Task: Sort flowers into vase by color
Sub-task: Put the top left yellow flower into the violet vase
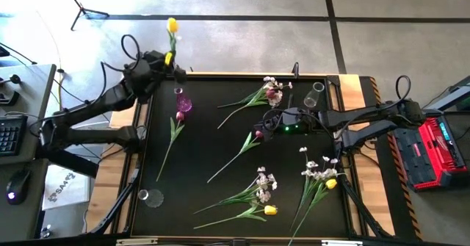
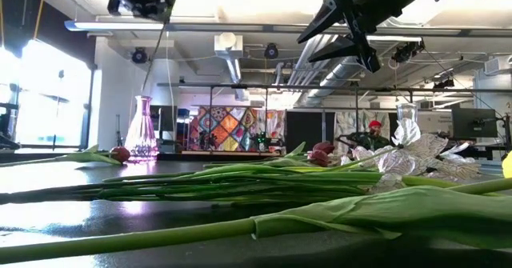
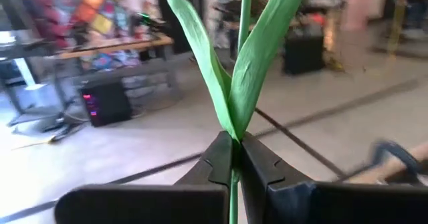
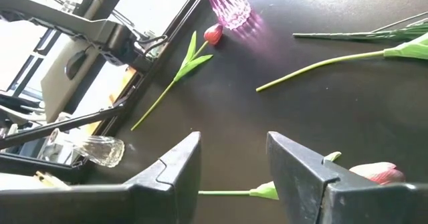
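A yellow tulip [image 1: 172, 26] is held clenched by the left gripper [image 1: 168, 58], just beyond the pink vase [image 1: 183, 103]. The right gripper [image 1: 262, 126] hangs with fingers parted, over a red tulip [image 1: 258, 134] well right of that vase.

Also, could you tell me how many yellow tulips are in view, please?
3 yellow tulips: one held in the shut left gripper beyond the table's far-left corner, one lying near the front edge, one among white sprays front right. Others may be hidden.
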`<control>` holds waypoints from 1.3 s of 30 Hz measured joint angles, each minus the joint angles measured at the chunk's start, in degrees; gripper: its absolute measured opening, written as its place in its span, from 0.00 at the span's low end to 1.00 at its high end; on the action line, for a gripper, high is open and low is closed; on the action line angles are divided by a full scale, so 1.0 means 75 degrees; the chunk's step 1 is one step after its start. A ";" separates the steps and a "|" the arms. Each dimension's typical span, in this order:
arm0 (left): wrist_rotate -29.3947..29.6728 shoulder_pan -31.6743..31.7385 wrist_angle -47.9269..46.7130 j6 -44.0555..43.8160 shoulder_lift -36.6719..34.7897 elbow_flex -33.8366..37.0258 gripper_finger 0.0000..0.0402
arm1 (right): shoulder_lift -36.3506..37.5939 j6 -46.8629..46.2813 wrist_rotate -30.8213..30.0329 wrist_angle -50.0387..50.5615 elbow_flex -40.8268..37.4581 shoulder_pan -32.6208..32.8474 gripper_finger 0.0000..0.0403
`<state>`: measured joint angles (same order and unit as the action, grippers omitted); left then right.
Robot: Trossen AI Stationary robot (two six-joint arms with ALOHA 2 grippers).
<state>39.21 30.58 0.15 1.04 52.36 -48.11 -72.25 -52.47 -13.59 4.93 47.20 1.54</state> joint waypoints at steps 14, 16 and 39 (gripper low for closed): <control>-0.0345 0.0090 0.0271 -0.0551 -0.0294 0.0325 0.00 | 0.0000 0.0076 -0.0023 0.0193 0.0000 -0.0029 0.39; -0.0263 0.0051 0.0073 -0.0530 -0.0388 0.0322 0.00 | 0.0000 0.0088 -0.0020 0.0294 0.0000 -0.0071 0.39; -0.0193 -0.0005 -0.1092 -0.2593 -0.0472 0.1211 0.13 | 0.0003 0.0609 0.0155 0.0341 0.0000 -0.0475 0.39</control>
<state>37.76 30.55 -8.05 -18.41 48.82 -39.03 -72.23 -47.90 -12.43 7.49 47.20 -2.02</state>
